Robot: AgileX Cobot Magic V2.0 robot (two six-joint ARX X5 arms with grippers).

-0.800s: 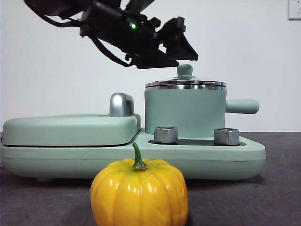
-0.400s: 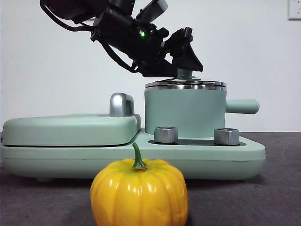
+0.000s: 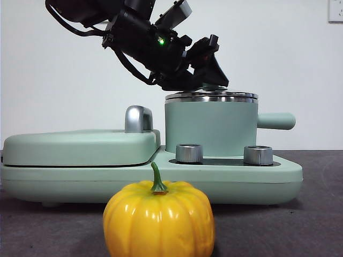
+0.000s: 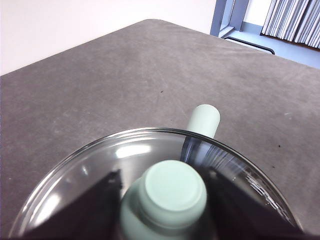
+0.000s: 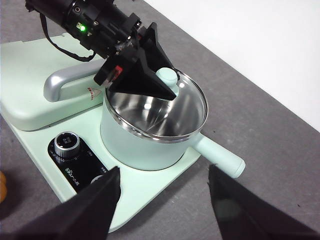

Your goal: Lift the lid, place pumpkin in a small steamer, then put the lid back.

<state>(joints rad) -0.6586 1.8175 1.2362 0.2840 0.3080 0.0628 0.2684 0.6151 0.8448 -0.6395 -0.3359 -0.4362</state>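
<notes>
The left arm's black two-jawed gripper [image 3: 211,80] reaches down at a slant from eleven o'clock in the front view onto the round clear glass lid with a shiny steel rim and mint-green knob [image 3: 211,96], which sits closed on the mint-green cylindrical small steamer with a steel rim and stubby side handle [image 3: 210,128]. In the left wrist view the gripper [image 4: 165,187] has one jaw on either side of the knob of the lid [image 4: 100,165], spread and close beside it; whether they already touch it cannot be told. The right wrist view looks from above at the same scene: the left gripper [image 5: 159,82] over the lid [image 5: 187,102], the steamer [image 5: 145,147] with its handle pointing to four o'clock, and the right arm's own black gripper [image 5: 164,197] spread wide and holding nothing, hanging well apart from the pot. The steamer stands on a mint-green cooker base [image 3: 241,174] with two steel dials [image 3: 188,153], beside a flat mint-green griddle cover with a chrome handle [image 3: 80,145] at nine o'clock of the pot. The glossy yellow-orange ribbed toy pumpkin with a short green stem [image 3: 158,219] rests on the dark grey table [image 3: 316,214] at six o'clock in the front view, in front of the cooker base, touched by neither gripper
</notes>
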